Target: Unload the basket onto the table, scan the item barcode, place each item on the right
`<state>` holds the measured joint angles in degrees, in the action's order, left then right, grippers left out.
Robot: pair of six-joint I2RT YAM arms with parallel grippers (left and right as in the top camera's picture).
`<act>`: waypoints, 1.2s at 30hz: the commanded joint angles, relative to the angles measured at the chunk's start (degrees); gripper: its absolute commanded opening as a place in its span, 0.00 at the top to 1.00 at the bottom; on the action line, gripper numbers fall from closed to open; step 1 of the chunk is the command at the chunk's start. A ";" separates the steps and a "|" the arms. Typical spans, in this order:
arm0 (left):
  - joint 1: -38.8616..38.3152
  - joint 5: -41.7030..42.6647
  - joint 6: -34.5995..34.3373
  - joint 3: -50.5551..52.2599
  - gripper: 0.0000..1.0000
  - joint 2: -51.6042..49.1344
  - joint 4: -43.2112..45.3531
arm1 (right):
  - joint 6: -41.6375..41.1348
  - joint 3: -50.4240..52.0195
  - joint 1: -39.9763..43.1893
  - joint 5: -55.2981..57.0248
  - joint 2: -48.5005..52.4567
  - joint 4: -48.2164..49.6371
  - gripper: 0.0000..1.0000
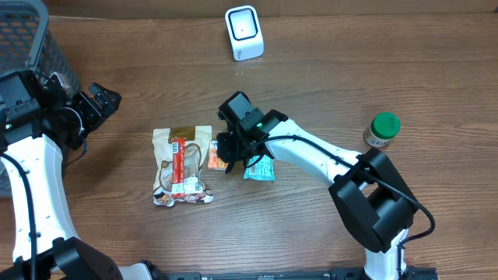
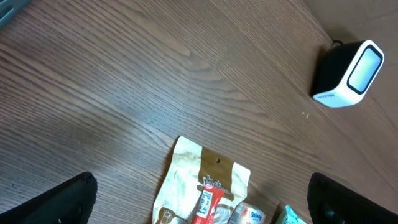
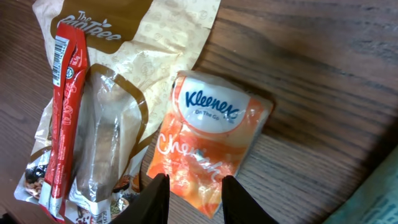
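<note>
Kleenex pack [image 3: 211, 140] lies flat under the down-pointing right hand [image 3: 194, 182], fingers [image 3: 155, 202] narrowly parted astride its edge.

We are looking at a wooden table [image 1: 327, 62] bearing a Kleenex pack [image 3: 211, 130], its edge showing between the right fingers [image 3: 155, 199], a beige snack bag [image 3: 124, 37] lying just beside those fingers, and a white scanner [image 2: 351, 74] standing well ahead of the left fingers [image 2: 62, 202].

Left gripper [image 1: 99, 102] spread wide; right gripper [image 3: 193, 200] angled downward, jaws narrowly parted.
</note>
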<state>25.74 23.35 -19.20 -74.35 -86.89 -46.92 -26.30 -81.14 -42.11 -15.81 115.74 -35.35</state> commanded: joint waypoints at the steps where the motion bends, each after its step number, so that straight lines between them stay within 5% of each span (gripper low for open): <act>1: 0.07 0.00 -0.28 -0.37 0.00 0.94 0.07 | -2.99 0.52 -0.17 2.19 0.13 0.37 0.71; 36: 0.07 0.00 -0.31 -0.37 0.00 0.94 0.07 | -10.19 5.84 -0.28 3.76 0.33 8.28 0.69</act>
<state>25.74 23.35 -19.20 -74.35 -86.89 -46.92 -35.20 -75.72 -42.15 -12.67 115.79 -27.55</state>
